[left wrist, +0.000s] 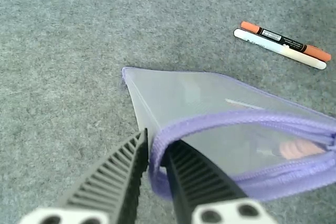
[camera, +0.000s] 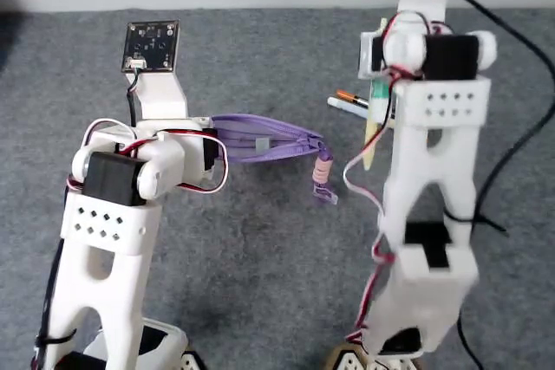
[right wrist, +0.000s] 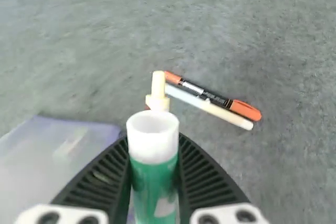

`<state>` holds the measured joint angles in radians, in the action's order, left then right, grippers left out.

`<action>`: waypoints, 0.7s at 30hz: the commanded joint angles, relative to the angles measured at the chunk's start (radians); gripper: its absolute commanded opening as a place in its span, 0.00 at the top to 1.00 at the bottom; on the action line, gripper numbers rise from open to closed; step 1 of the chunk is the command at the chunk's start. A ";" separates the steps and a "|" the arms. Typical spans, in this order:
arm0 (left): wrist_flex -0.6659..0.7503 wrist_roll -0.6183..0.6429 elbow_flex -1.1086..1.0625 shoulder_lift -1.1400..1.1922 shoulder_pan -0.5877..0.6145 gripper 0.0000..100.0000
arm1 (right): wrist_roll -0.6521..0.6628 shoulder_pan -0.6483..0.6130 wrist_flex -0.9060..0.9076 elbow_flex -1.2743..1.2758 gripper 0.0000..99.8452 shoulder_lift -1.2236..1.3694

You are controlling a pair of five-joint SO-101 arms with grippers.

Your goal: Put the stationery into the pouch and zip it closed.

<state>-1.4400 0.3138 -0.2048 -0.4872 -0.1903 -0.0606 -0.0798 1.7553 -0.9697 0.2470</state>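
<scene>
translucent purple-trimmed plastic pouch (left wrist: 210,103) pinched at rim by ribbed left jaws; right jaws clamp cylindrical green-white tube (right wrist: 153,179).

The pouch (left wrist: 210,103) extends ahead of your left gripper (left wrist: 155,153), its rim between the jaws. Two pens (right wrist: 210,100) lie touching, just beyond the tube (right wrist: 153,171) in your right gripper (right wrist: 152,142).

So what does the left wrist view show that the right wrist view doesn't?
Left wrist only: the left gripper shut on the purple zipper edge of the pouch, with a pink item seen through the plastic. Right wrist only: the right gripper shut on a green-and-white tube. Both: the pouch, the orange pen and white pen side by side on the grey carpet.
</scene>
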 commanded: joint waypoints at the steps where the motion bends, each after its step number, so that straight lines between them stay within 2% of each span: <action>1: 0.035 0.009 0.033 0.014 0.002 0.97 | -0.014 -0.039 0.038 0.103 0.99 -0.213; 15: 0.072 0.009 0.031 0.028 0.002 0.97 | -0.011 -0.160 -0.116 0.149 0.99 -0.503; 21: 0.003 0.011 0.148 0.157 0.005 0.97 | 0.029 -0.277 -0.150 0.149 0.99 -0.634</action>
<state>-1.3986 0.3138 -0.1373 -0.4028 -0.1872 -0.0514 -0.3191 1.6326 -0.8209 -0.3115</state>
